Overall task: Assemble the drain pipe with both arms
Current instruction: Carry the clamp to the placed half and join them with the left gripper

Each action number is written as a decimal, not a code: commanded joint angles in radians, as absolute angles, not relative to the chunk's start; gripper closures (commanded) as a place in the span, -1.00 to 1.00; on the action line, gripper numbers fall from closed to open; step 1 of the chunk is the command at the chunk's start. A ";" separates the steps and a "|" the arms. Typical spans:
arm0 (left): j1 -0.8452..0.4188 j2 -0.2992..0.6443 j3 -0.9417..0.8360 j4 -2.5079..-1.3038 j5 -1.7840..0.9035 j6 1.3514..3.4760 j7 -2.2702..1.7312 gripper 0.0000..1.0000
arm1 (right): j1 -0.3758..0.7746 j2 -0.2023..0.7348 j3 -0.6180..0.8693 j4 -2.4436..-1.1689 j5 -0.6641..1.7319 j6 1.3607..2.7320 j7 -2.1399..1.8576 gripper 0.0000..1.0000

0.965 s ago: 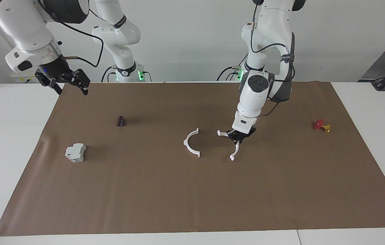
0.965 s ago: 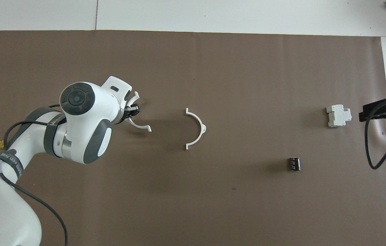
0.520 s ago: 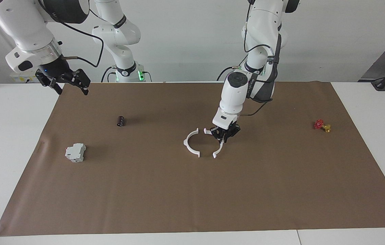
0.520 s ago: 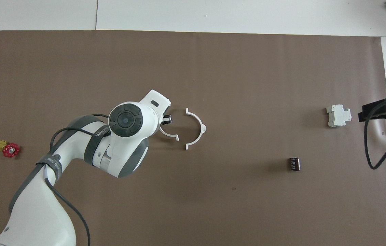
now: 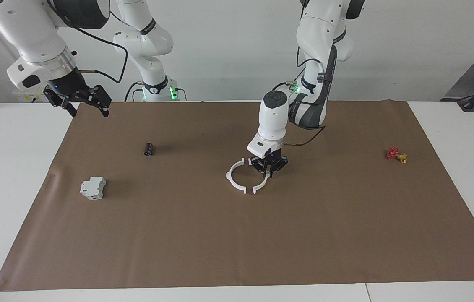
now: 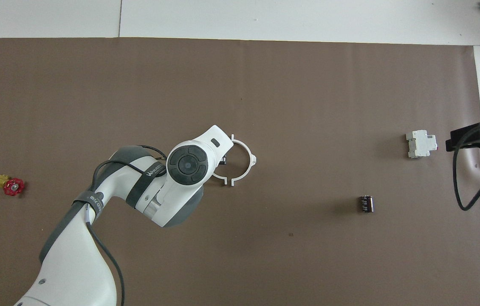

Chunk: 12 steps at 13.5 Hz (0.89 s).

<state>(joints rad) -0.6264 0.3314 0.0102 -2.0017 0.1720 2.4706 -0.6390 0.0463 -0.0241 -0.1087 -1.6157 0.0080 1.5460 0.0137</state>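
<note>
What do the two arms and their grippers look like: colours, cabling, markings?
Both arms are glossy white with dark grey round joint caps. The left arm has a grey elbow band with white lettering and a black cable strapped along it. The right arm has a silver wrist ring and a looping black cable. Both the left gripper and the right gripper are black.

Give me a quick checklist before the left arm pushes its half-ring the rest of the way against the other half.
1. Left gripper shut on its half-ring: ok.
2. Other half-ring flat on the brown mat: ok.
3. End tabs facing each other: ok.
4. Tabs mated: not ok, small gaps show.
5. Right gripper open, waiting over the mat's corner: ok.
6. Dark cylinder and grey-white block away from the ring: ok.
</note>
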 commanded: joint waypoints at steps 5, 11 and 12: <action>-0.667 0.359 0.025 -1.979 0.187 2.499 -0.638 1.00 | 0.041 -0.049 -0.103 -1.644 0.011 1.557 -0.006 -1.00; -0.657 0.368 0.026 -1.979 0.189 2.511 -0.637 1.00 | 0.034 -0.049 -0.103 -1.644 0.017 1.566 -0.008 -1.00; -0.657 0.368 0.026 -1.979 0.189 2.511 -0.637 1.00 | 0.037 -0.049 -0.103 -1.643 0.017 1.566 -0.002 -1.00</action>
